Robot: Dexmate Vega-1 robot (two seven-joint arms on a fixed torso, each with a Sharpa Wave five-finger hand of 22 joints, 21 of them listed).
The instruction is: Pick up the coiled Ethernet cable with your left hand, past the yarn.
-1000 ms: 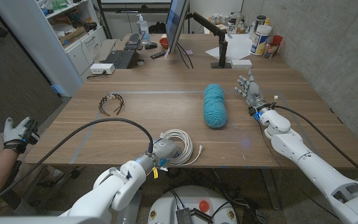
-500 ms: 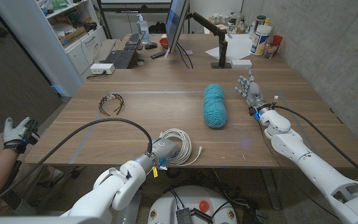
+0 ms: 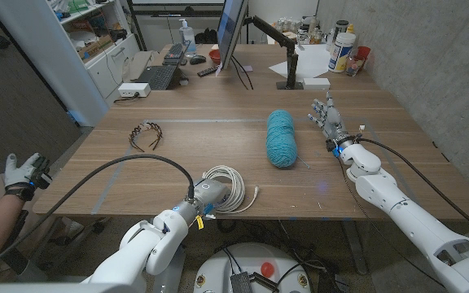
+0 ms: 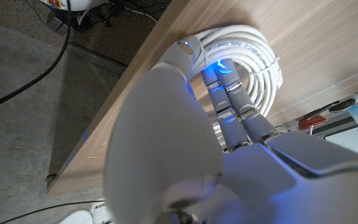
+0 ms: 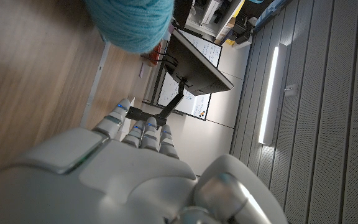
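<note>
white coiled ethernet cable [image 3: 225,188] near the front edge of the wooden tabletop [image 3: 210,138], a loose end with its plug trailing off toward the right. left robot hand [image 3: 204,194] at the near side of the coil; in the left wrist view, fingers [image 4: 224,93] reaching into the middle of the loops and a thumb tip against the outer rim, closed around a section of the cable [image 4: 253,59], with the coil close to the table edge. cannot tell whether the coil is lifted or touching the wood. teal yarn [image 3: 282,137] lying lengthwise further back and to the right, well apart from the cable. right robot hand [image 3: 326,119] just right of the yarn, standing on its edge with fingers pointing away and slightly spread, holding nothing; in the right wrist view, fingers [image 5: 145,132] straight and side by side, yarn [image 5: 132,20] beyond them. dark hair clips [image 3: 146,134] on the left part of the tabletop, well behind the cable. monitor [image 3: 230,32] on a stand at the back, keyboard [image 3: 158,76] and small white box [image 3: 133,90] to its left, bottles and containers [image 3: 342,47] at the far right corner. gloved hand of a person [image 3: 23,174] at the left edge, off the tabletop.
</note>
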